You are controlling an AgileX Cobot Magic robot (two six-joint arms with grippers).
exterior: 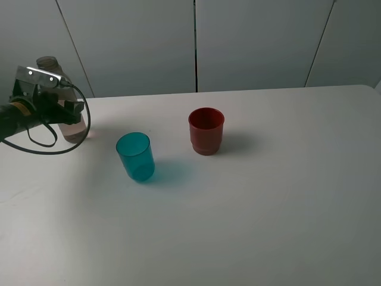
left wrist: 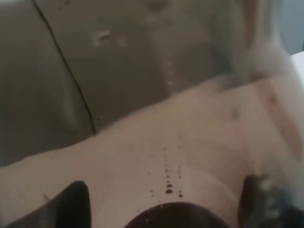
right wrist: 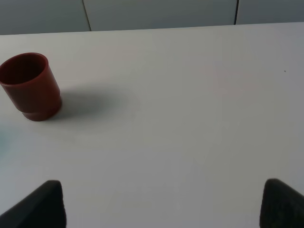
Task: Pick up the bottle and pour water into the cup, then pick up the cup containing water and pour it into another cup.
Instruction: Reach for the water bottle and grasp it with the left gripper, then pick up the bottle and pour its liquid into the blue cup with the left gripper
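Both teal cup [exterior: 136,156], red cup [exterior: 206,131] empty, left pincer [exterior: 72,113] around bottle [exterior: 76,130], grip unclear, right pincer [right wrist: 161,204] apart

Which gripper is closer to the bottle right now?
Left. The left gripper has its fingers either side of the bottle; the right gripper is off to the right, open over the table, seeing only the red cup.

High view: looks down from above, across the whole white table [exterior: 286,226] toward the grey wall panels [exterior: 256,42].
Left wrist view: right up against the bottle [left wrist: 166,118], which fills the blurred picture.
Right wrist view: high over the table, facing the wall panels, red cup [right wrist: 31,85] well ahead.
Shared: table and red cup, in the high and right wrist views.
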